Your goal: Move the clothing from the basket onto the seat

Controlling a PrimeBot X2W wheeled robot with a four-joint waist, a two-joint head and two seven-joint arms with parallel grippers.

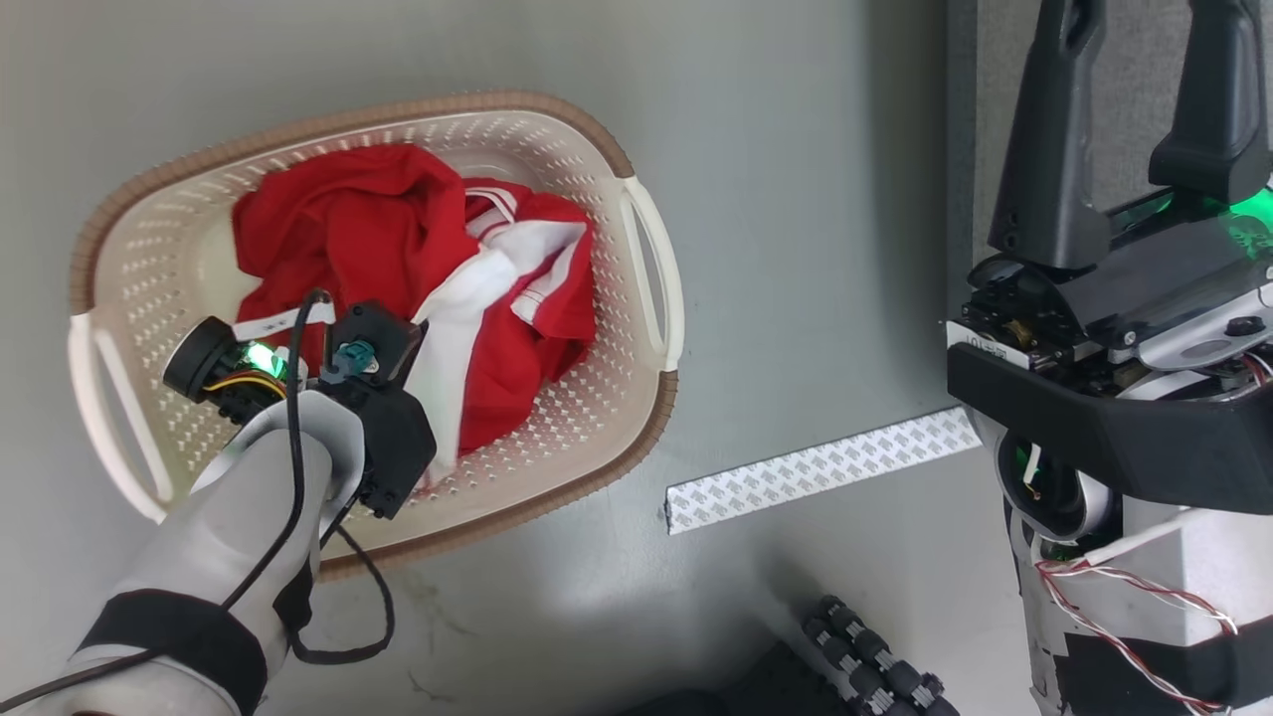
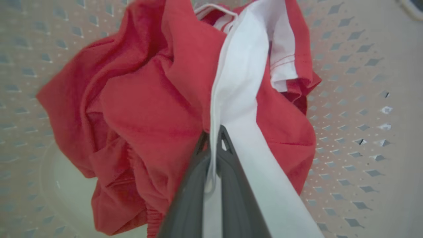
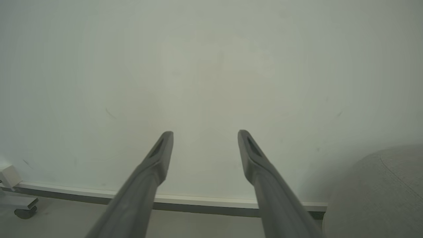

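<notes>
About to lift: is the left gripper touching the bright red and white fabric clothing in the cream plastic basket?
Touching. The left wrist view shows the left gripper with both fingers pinched shut on a white fold of the clothing.

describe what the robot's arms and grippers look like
Left forearm is pale grey with a black band; a black cable loops along it to a black wrist block with a green light. The left gripper and right gripper have two dark grey, tapering fingers. Red-and-white wires run below the right arm's black housing.
</notes>
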